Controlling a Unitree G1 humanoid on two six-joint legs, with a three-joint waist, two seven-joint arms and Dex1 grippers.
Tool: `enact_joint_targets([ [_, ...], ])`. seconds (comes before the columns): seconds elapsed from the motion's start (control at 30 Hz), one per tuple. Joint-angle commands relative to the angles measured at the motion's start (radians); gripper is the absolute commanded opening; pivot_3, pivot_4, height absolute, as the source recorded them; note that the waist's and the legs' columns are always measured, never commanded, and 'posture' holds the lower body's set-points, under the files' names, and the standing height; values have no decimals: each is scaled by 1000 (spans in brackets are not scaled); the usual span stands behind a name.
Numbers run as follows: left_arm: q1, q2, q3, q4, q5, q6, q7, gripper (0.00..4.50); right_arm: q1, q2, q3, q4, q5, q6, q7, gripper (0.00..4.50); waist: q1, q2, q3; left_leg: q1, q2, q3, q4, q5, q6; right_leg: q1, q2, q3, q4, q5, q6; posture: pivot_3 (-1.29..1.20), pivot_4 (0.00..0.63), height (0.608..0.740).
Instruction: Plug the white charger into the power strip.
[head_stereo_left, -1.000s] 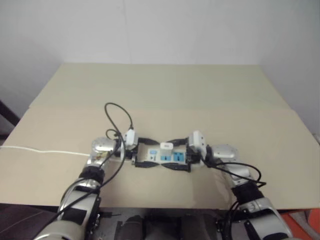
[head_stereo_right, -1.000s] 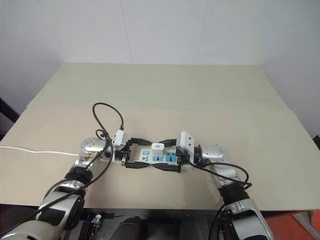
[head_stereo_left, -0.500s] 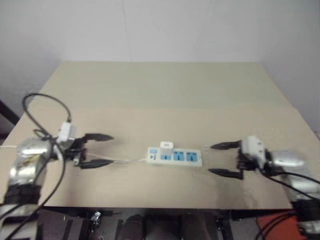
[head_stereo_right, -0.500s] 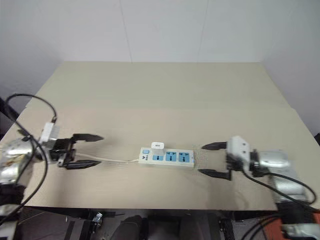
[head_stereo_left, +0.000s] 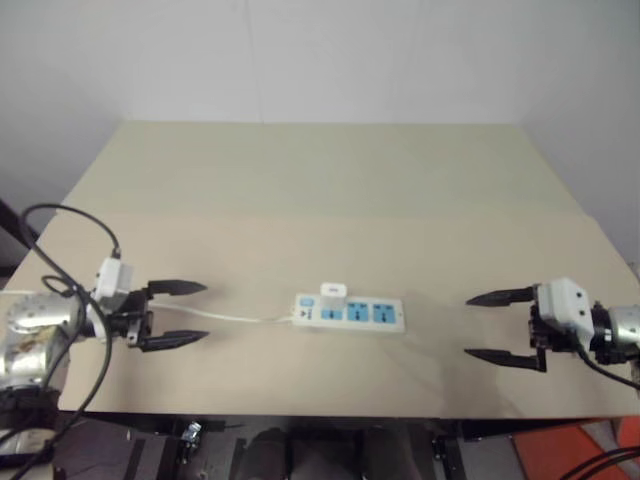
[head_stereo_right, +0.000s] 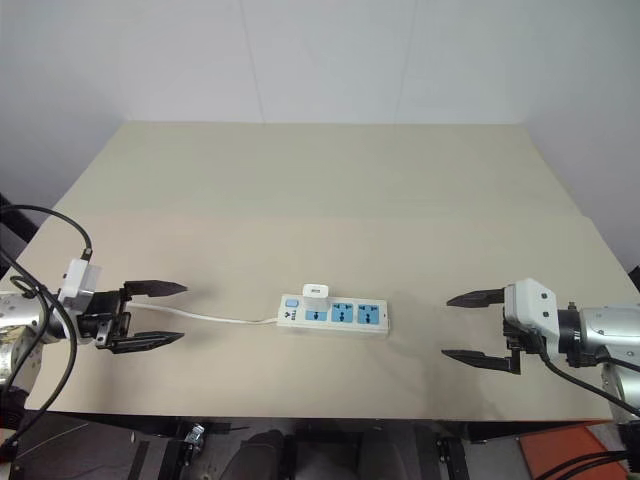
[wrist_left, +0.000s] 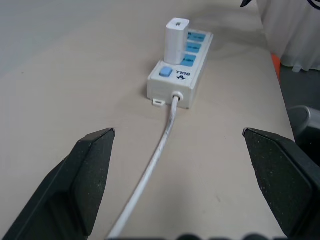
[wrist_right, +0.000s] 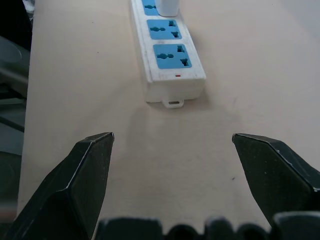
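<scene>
The power strip (head_stereo_right: 334, 315) lies on the beige table near its front edge, with blue socket panels. The white charger (head_stereo_right: 316, 293) stands upright in the strip's leftmost socket (wrist_left: 176, 36). A thin white cable (head_stereo_right: 215, 318) runs from the strip's left end toward my left gripper (head_stereo_right: 152, 315). That gripper is open and empty, well to the left of the strip, its fingers pointing at it. My right gripper (head_stereo_right: 472, 327) is open and empty too, well to the right of the strip. In the right wrist view the strip's end (wrist_right: 169, 52) lies ahead between the fingers.
The beige table (head_stereo_right: 330, 190) has a crease line across its middle. Black robot cables (head_stereo_right: 45, 255) loop above my left wrist at the table's left edge. A white wall stands behind the table.
Both grippers have pulled away from the strip, the left one leftward and the right one rightward. The charger stays standing in the strip.
</scene>
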Motion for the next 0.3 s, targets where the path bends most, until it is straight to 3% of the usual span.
enact_joint_targets([
  [0.03,-32,14,6,6,4,-5,-10,4472,31,-36,-78,-57,18,20,-24,4500,0,0,0,0,0,0,0,0,0,0,0,0,0,0,0,0,150,740],
  [0.3,-51,2,13,-5,0,17,-7,4472,106,-40,-141,-126,56,66,-46,4500,-2,-1,1,0,0,0,0,0,0,0,0,0,0,0,0,0,150,740],
])
